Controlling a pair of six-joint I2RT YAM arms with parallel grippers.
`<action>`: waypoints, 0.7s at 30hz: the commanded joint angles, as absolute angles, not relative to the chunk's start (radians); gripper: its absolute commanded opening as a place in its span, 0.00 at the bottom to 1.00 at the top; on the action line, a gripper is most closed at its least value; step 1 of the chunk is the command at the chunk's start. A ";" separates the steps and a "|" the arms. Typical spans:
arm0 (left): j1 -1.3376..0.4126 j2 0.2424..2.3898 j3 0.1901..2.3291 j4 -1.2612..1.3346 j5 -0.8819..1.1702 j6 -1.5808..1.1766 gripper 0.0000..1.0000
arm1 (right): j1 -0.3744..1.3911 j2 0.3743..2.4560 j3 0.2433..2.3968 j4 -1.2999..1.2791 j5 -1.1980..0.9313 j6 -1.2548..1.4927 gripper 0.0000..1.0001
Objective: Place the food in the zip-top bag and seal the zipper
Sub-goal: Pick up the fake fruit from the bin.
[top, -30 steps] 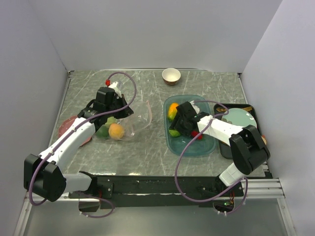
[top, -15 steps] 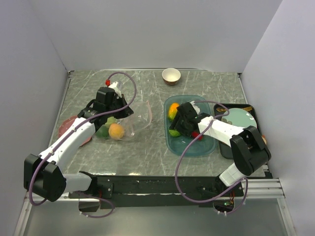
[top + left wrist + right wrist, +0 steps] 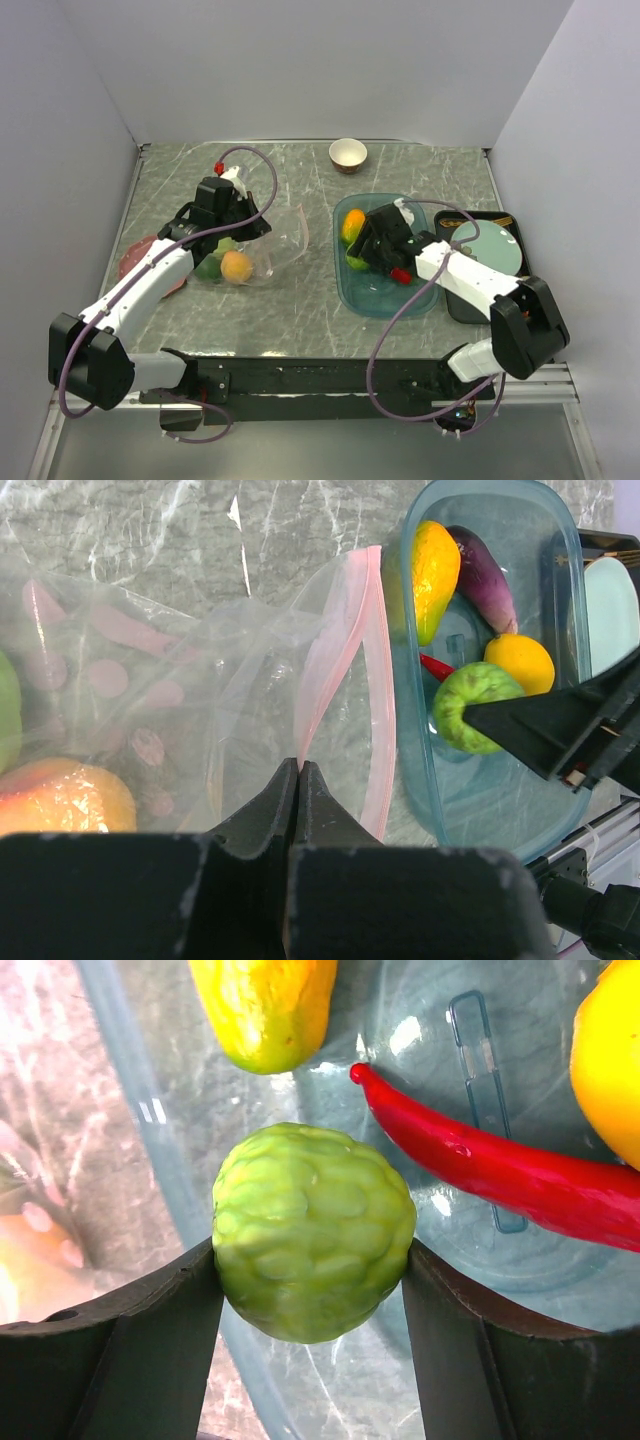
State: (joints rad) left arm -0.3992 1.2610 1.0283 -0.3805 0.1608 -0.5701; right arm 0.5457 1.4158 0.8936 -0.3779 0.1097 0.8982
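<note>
The clear zip-top bag [image 3: 278, 243] lies left of centre with its mouth facing right. My left gripper [image 3: 298, 765] is shut on its pink zipper [image 3: 340, 650], holding one lip up. An orange [image 3: 60, 795] and a green fruit [image 3: 208, 268] lie inside. Over the near-left part of the teal tray [image 3: 385, 308], my right gripper [image 3: 313, 1260] is shut on the bumpy green custard apple [image 3: 313, 1230]. A red chili [image 3: 480, 1165], a lemon [image 3: 520, 662], a purple eggplant [image 3: 480, 570] and a yellow-orange fruit [image 3: 435, 565] lie in the tray.
A cream-and-brown bowl [image 3: 348, 154] stands at the back of the table. A black tray with a pale teal plate [image 3: 490, 245] sits at the right edge. A pink plate [image 3: 135, 255] lies under the left arm. Walls close in the left, right and back.
The right arm's elbow has swung out to the right and its gripper has shifted slightly with the custard apple between its fingers. The left arm and the bag have not moved.
</note>
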 commanded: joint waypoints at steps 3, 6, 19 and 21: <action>-0.403 1.266 1.054 -0.361 0.167 -0.577 0.01 | 0.546 1.330 0.917 -0.397 0.147 0.871 0.04; -0.403 1.267 1.052 -0.364 0.169 -0.575 0.01 | 0.574 1.310 0.960 -0.432 0.196 0.845 0.04; -0.403 1.266 1.042 -0.357 0.173 -0.580 0.01 | 0.606 1.275 1.014 -0.357 0.075 0.796 0.05; -0.403 1.270 1.042 -0.359 0.182 -0.580 0.01 | 0.618 1.287 1.031 -0.359 0.078 0.796 0.05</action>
